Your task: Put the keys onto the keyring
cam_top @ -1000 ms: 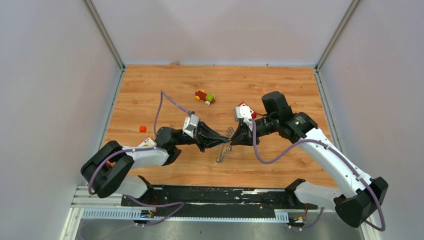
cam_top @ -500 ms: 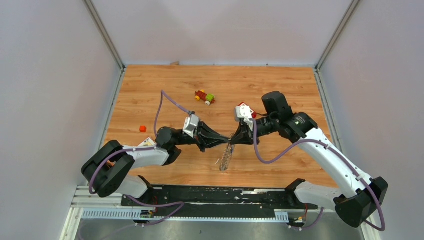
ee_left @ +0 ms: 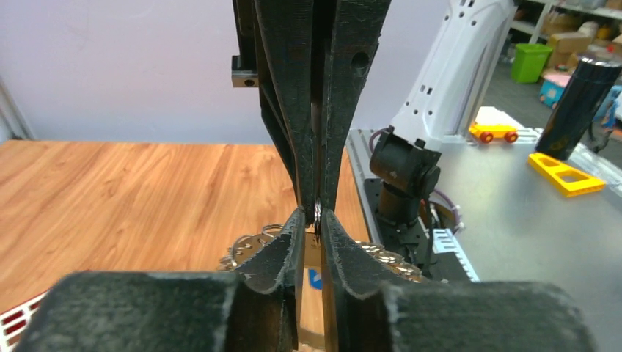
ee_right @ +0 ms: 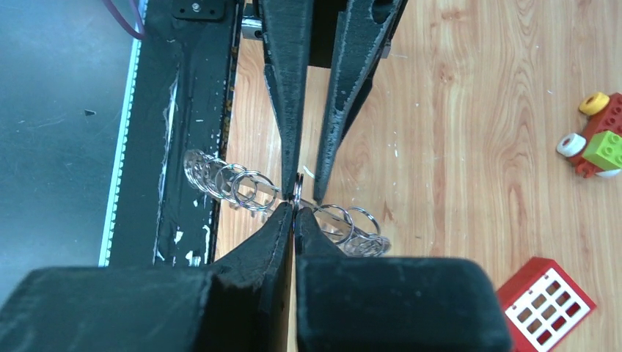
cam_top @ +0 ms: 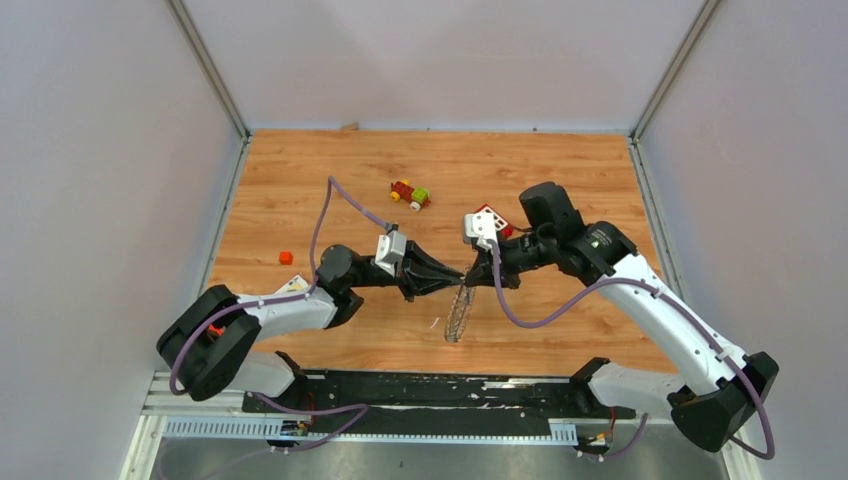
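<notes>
Orange and small, a block (cam_top: pixel 286 257) lies on the wooden table (cam_top: pixel 560 165) at the far left, well apart from everything else. Next we see the left arm (cam_top: pixel 290 310) stretched high over the boards toward the middle. Farther up the table stands a little red, yellow and green toy (cam_top: pixel 410 194).

The left gripper (ee_left: pixel 313 217) points rightward and meets the other tool tip to tip. Its fingers (ee_left: pixel 282 246) stand a narrow way apart, one on each side of a thin wire loop. Whether either pad touches that wire we cannot tell. In the gap below its tips a blue speck (ee_left: pixel 314 277) shows, too small for us to name.

The keyring (cam_top: pixel 458 314) hangs from the meeting point, a silvery chain of overlapping loops drooping toward the near edge. Its lower end hangs in the air, well above the table. In the right wrist view it runs across beneath both sets of tips.

The right gripper (ee_right: pixel 295 208) is pressed fully together, pinching one loop of the keyring at its very tip. Near it on the table lies a red block with white squares (ee_right: pixel 546 304). The right arm (cam_top: pixel 650 300) bends back to its base at the near right.
</notes>
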`<state>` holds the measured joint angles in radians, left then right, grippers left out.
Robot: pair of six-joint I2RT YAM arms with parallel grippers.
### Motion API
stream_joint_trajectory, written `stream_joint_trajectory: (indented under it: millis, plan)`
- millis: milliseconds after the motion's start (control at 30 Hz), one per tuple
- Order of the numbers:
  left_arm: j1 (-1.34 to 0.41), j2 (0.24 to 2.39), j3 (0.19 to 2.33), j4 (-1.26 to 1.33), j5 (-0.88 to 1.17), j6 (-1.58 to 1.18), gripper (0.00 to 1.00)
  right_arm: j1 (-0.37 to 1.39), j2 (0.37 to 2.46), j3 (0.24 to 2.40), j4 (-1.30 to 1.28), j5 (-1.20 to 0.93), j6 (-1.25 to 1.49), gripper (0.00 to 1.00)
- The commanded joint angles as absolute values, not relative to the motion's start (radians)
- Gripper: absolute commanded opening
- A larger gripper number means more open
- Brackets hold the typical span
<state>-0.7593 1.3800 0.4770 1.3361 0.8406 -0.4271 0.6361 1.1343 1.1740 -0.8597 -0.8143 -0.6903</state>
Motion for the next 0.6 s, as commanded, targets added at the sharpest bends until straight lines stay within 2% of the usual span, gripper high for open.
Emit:
stream_joint_trajectory:
  millis: [0, 100, 267, 400, 567]
  plan:
    - [-0.759, 1.311, 0.545, 1.116, 0.847, -0.242, 0.25, 0.652, 1.16, 1.279, -0.961, -0.732, -0.711, 0.0]
    - [-0.759, 1.303, 0.572, 1.033, 0.858, -0.189, 0.33, 0.662, 1.194, 1.319, -1.021, -0.712, -0.721, 0.0]
    - [-0.761, 1.307, 0.591, 0.971, 0.883, -0.141, 0.39, 0.673, 1.243, 1.361, -1.083, -0.695, -0.725, 0.0]
    - [-0.762, 1.314, 0.597, 0.97, 0.902, -0.147, 0.4, 0.683, 1.27, 1.391, -1.109, -0.677, -0.729, 0.0]
    - [-0.764, 1.315, 0.597, 0.973, 0.911, -0.154, 0.37, 0.694, 1.29, 1.403, -1.117, -0.664, -0.727, 0.0]
